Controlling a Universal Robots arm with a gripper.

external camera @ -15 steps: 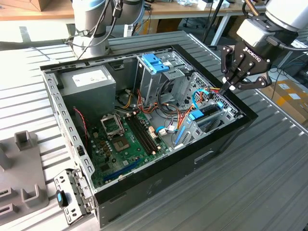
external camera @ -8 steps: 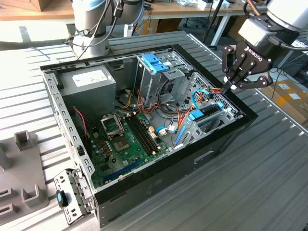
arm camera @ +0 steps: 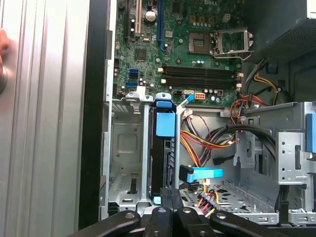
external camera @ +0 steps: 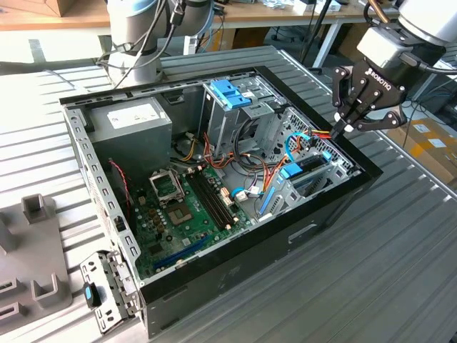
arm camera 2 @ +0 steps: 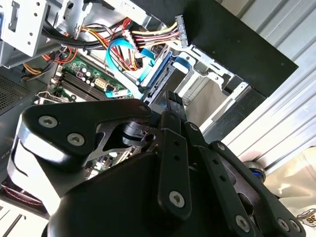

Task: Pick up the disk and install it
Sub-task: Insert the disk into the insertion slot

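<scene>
While lying open on the ribbed desk [external camera: 371, 286], case [external camera: 235, 264]: motherboard [arm camera: 197, 59] bare, grey power supply [external camera: 132, 121] well apart from the bay.
Obstruction: loose orange and yellow cables [arm camera: 202, 143], blue flat cable [arm camera: 205, 174], just beside the drive cage [arm camera: 126, 148].
Disk [arm camera: 162, 158]: on edge in that cage, blue rail [arm camera: 164, 121] showing.
Tool [external camera: 348, 130]: fingers [arm camera: 167, 200] pinched together, empty, near the disk's end.
</scene>
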